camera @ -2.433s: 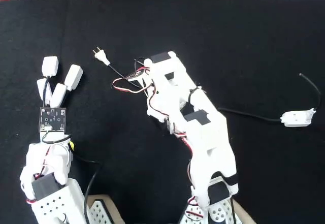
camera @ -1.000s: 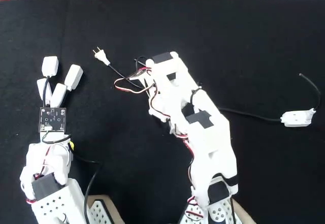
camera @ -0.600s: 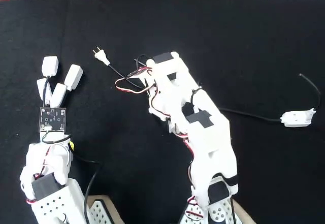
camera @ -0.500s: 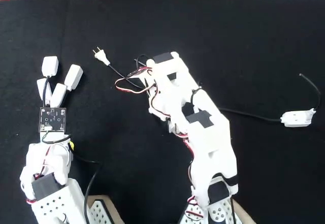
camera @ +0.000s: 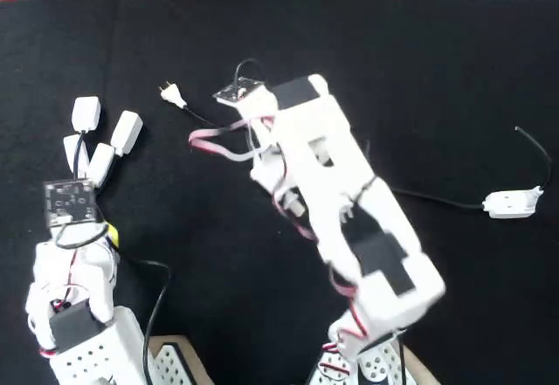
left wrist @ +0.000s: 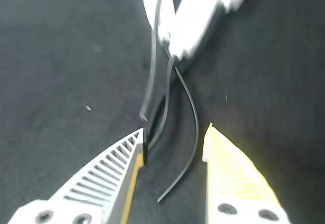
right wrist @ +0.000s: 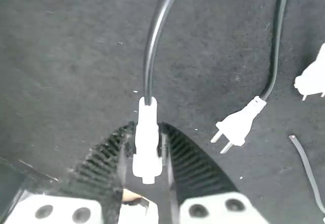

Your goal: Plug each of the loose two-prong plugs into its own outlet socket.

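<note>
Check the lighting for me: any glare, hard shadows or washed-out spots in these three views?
High view: even light, no glare or hard shadows on the black tablecloth. Left wrist view: the white outlet sockets look washed out beyond the left gripper. Right wrist view: the white plug in the right gripper and the loose two-prong plug are bright, outlines intact.

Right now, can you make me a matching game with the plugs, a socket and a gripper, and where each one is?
Things:
1. held plug
2. loose plug
3. left gripper
4. lone socket

Places or states:
A. open, above black cables
B. far right on the black cloth
C. lying free, prongs bare
D. clamped in the right gripper

Pairs: 1-D, 2-C, 3-A, 4-B.
</note>
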### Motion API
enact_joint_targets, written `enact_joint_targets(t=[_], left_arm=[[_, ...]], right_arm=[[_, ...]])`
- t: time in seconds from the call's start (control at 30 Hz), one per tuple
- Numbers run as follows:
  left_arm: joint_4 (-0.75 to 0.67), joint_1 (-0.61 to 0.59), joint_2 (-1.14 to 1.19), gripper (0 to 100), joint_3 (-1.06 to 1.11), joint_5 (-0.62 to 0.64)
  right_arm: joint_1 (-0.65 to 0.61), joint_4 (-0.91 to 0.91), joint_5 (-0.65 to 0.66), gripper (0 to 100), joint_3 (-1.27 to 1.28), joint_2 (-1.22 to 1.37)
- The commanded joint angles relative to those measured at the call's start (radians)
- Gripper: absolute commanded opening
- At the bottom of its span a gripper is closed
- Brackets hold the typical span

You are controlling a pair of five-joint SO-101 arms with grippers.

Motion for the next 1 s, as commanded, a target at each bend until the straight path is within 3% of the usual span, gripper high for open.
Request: enact_joint_targets(t=[0.0, 0.2, 0.33, 0.5, 0.63, 0.73, 0.97], left_arm=[[-0.015, -0.05, -0.002, 19, -0.142, 0.092], [-0.091, -0.288, -0.002, 19, -0.157, 0.236], [-0.206, -0.332, -0.002, 19, -0.074, 0.319], [-0.318, -0.154, 0.0, 19, -0.015, 0.333], [-0.334, 0.036, 0.003, 20, -0.042, 0.229], [-0.341, 0.102, 0.048, 20, -0.084, 0.235], [-0.439, 0.162, 0.529, 20, -0.375, 0.226]], right_arm=[[-0.063, -0.114, -0.06, 2.1, 0.262, -0.28], [-0.071, -0.324, -0.117, 2.1, 0.648, -0.628], [-0.071, -0.503, -0.167, 2.1, 0.858, -0.872], [-0.071, -0.638, -0.186, 2.1, 1.053, -1.113], [-0.071, -0.647, -0.195, 2.1, 1.107, -1.222], [-0.071, -0.647, -0.242, 2.1, 1.115, -1.222], [-0.071, -0.677, -0.252, 2.1, 1.109, -1.165]])
